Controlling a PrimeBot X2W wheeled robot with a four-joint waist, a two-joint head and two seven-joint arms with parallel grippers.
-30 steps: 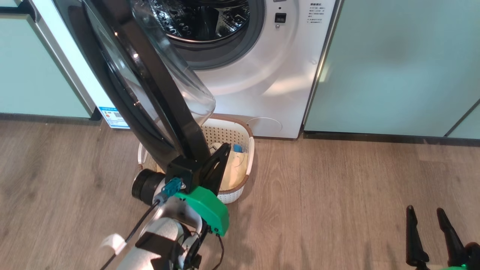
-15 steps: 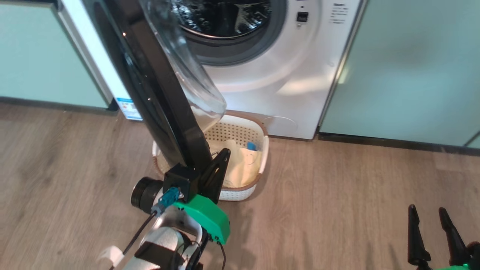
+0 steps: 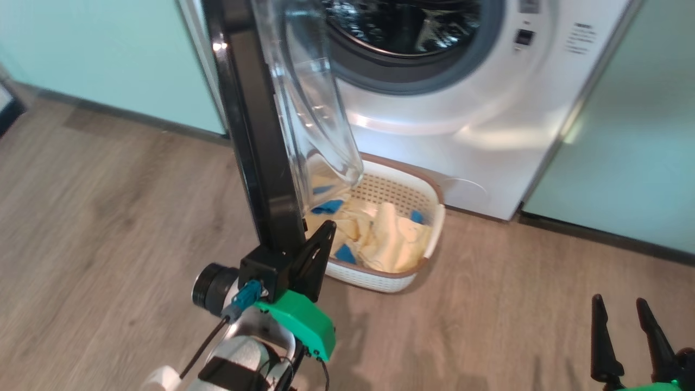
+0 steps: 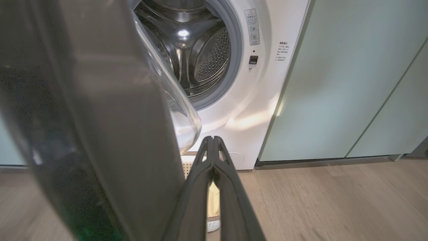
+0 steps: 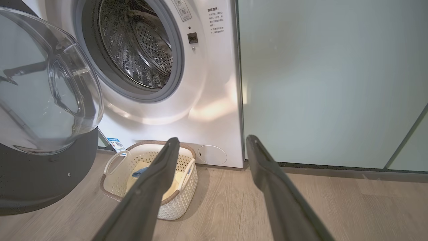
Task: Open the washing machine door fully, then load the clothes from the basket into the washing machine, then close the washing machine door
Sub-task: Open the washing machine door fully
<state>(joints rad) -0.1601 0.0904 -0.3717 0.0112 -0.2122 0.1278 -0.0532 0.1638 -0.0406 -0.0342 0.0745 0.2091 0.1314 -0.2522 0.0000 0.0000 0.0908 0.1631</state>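
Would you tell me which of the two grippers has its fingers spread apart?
The right gripper: its two fingers stand well apart, holding nothing. The left gripper has its fingers pressed together beside the washing machine door.

Wood-plank floor (image 3: 108, 217): basket (image 3: 374, 281) sitting on it just past left pincer (image 3: 327, 228) tips, washing machine (image 3: 461, 136) standing directly behind basket, well ahead of right pincer (image 3: 619, 300)
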